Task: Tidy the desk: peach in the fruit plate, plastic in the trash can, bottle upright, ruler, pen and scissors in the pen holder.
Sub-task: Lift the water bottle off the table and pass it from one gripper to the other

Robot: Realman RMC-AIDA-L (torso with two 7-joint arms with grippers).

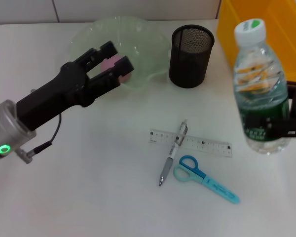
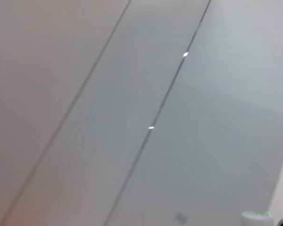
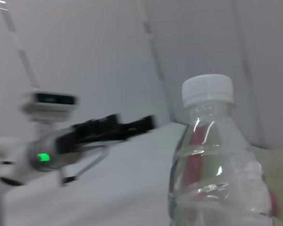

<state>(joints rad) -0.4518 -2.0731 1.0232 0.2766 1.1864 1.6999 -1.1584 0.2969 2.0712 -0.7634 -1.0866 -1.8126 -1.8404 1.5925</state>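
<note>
Left gripper (image 1: 117,65) open above pink peach (image 1: 119,67), which lies in plate (image 1: 145,37). Right gripper (image 1: 295,123) at frame edge against upright bottle (image 1: 259,89) (finger state: cannot tell). Ruler (image 1: 207,144), pen (image 1: 172,153), scissors (image 1: 202,177) flat on surface (image 1: 89,187), near holder (image 1: 191,55).

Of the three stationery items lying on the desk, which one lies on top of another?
The pen. It lies across the clear ruler, its upper end resting over it. The blue scissors lie flat on the desk beside the pen's tip, below the ruler.
</note>
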